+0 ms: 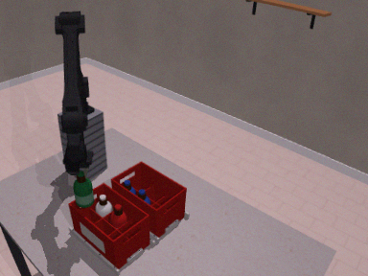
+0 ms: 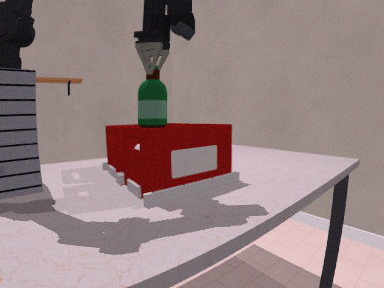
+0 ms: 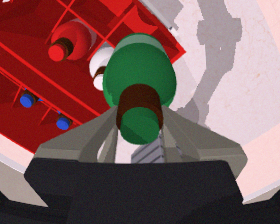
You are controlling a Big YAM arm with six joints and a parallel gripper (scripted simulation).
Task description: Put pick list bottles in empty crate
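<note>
My gripper (image 2: 152, 66) is shut on the neck of a green bottle (image 2: 152, 103) with a pale green label. It holds the bottle upright, lifted so its base is level with the rim at the corner of the near red crate (image 1: 109, 223). The bottle also shows in the top view (image 1: 83, 192) and in the wrist view (image 3: 139, 83). That crate holds a white bottle (image 1: 103, 205) and a red bottle (image 1: 118, 216). The second red crate (image 1: 149, 197) beside it holds two blue-capped bottles (image 1: 135, 191). The pick list is not in view.
The arm's grey ribbed base block (image 1: 85, 143) stands behind the crates. Pale strips (image 2: 130, 185) lie along the crate's foot. The table edge (image 2: 280, 220) is to the right, and a wall shelf (image 1: 282, 5) hangs far away.
</note>
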